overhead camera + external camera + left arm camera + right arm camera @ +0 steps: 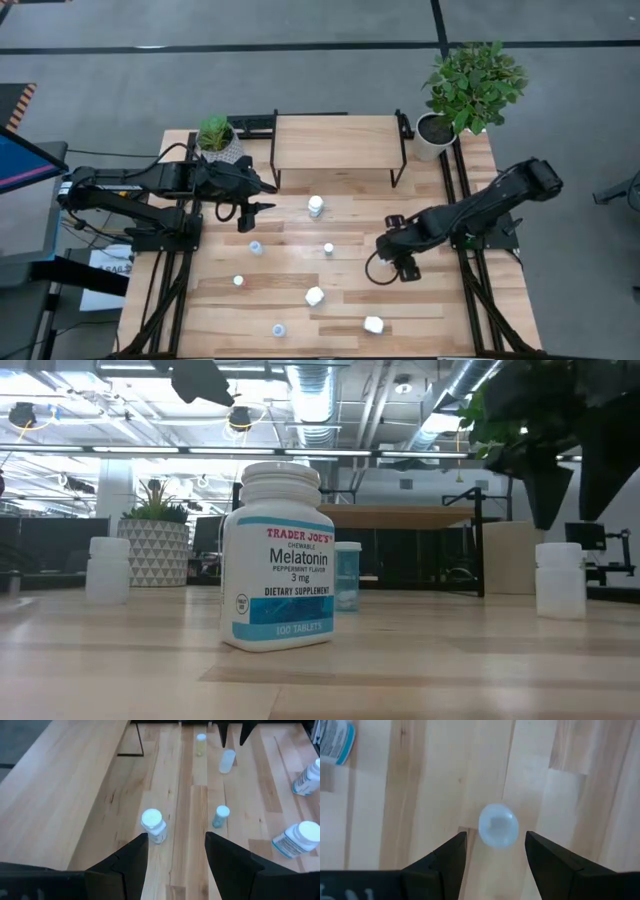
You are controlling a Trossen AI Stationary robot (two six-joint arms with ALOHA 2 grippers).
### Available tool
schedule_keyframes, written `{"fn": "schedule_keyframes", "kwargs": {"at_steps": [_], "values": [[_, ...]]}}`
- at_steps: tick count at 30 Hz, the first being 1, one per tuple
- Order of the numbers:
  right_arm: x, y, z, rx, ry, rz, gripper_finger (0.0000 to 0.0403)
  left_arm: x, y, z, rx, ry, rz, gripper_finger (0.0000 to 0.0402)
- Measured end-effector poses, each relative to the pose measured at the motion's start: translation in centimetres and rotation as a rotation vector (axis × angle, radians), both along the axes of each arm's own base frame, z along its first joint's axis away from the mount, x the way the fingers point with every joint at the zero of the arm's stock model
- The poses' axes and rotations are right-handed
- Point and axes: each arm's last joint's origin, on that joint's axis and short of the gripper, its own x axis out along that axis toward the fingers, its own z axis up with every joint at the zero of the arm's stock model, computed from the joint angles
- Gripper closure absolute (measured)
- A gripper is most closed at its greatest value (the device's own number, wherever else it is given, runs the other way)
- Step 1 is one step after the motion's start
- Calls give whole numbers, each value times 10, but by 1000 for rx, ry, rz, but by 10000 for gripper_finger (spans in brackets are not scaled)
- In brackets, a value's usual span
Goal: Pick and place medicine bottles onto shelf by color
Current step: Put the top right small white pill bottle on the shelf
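Observation:
The light-wood shelf (337, 142) stands at the far middle of the table with nothing on it. Bottles are scattered in front of it. A white one (316, 206) stands upright, and two white ones (314, 296) (373, 324) stand nearer. Small pale-blue ones (328, 249) (255, 247) and a white-capped one (238, 281) also stand there. My right gripper (495, 850) is open and points straight down above a pale-blue bottle (498, 826), with a finger on either side of it, apart from it. My left gripper (175, 850) is open and empty, left of the upright white bottle (152, 825).
Two potted plants stand at the far corners beside the shelf (218, 140) (440, 130). In the low view a white Melatonin bottle (277, 555) stands close to the camera. Bare wood lies along the near edge and between the shelf legs.

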Motion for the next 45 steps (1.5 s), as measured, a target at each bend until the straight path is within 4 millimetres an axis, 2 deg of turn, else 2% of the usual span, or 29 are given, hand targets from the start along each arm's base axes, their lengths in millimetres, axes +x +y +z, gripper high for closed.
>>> {"fn": "schedule_keyframes", "kwargs": {"at_steps": [15, 23, 27, 31, 35, 38, 45], "values": [[13, 5, -26, -29, 76, 0, 177, 0, 0, 0, 0, 3, 0, 216], [17, 6, -29, -21, 53, -2, 181, 0, 0, -1, 3, 5, -2, 216], [18, 6, -28, -19, 47, -4, 203, 0, 0, -1, 3, 6, -3, 216], [18, 6, -28, -21, 51, -3, 245, 0, 0, -1, 3, 7, -3, 216], [17, 5, -27, -21, 50, -3, 277, 0, 0, -1, 3, 7, -3, 216], [16, 5, -25, -24, 58, -3, 279, 0, 0, -1, 3, 7, -2, 216], [23, 7, 11, -44, 72, 57, 265, 0, 0, -1, 3, 7, -3, 216]]}}
